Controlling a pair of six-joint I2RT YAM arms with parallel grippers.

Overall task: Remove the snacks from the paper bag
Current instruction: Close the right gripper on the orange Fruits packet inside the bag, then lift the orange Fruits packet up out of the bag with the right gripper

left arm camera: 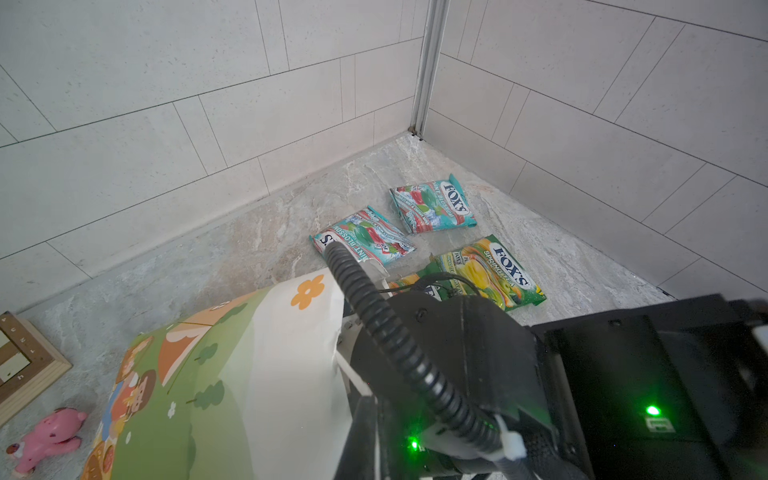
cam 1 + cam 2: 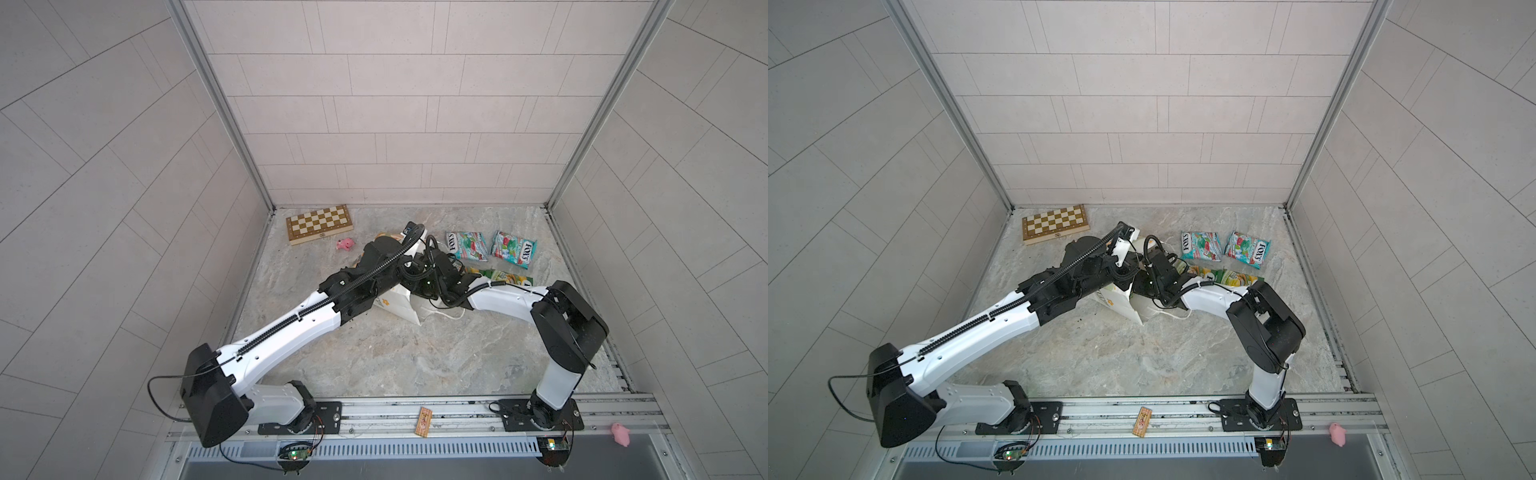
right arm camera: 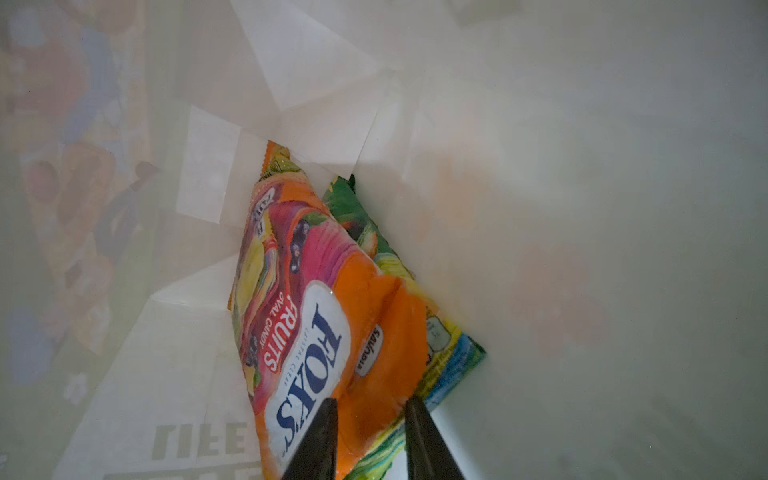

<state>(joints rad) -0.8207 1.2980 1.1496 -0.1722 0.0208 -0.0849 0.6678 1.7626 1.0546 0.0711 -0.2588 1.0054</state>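
**Lot: paper bag and contents.** All places are given from the bag.

**Position.** The bag lies on its side on the worktop, with its mouth toward the right arm.
- Inside: orange packet, with a green-yellow packet touching it from behind.
- Outside, just past the mouth: near teal packet, far teal packet and an overlapping green-yellow pair.

**Tools.**
- Right tool: deep inside the bag, jaws apart astride the orange packet's near end. Whether they already pinch it cannot be told.
- Left tool: hidden beneath its own wrist at the bag; clenched, on what cannot be told.

**Hazards (judged).**
- The slick film may squirt from the fingers if they bite only the air-filled pillow and not the flat seam.
- The touching green-yellow packet may drag along and drop at the mouth, or be shoved deeper.
- The light bag may travel with the pull unless it is pinned.
- The thin wall may crumple or tear against the wrist.
- The cord handle by the mouth may snag.

**Materials.**
- Bag: thin white paper, sharply creased, translucent from within, with a green meadow print and an orange flower.
- Packets: glossy printed film, flat and pillow-shaped, with crimped saw-tooth ends.
- Worktop: smooth, grey and marbled.
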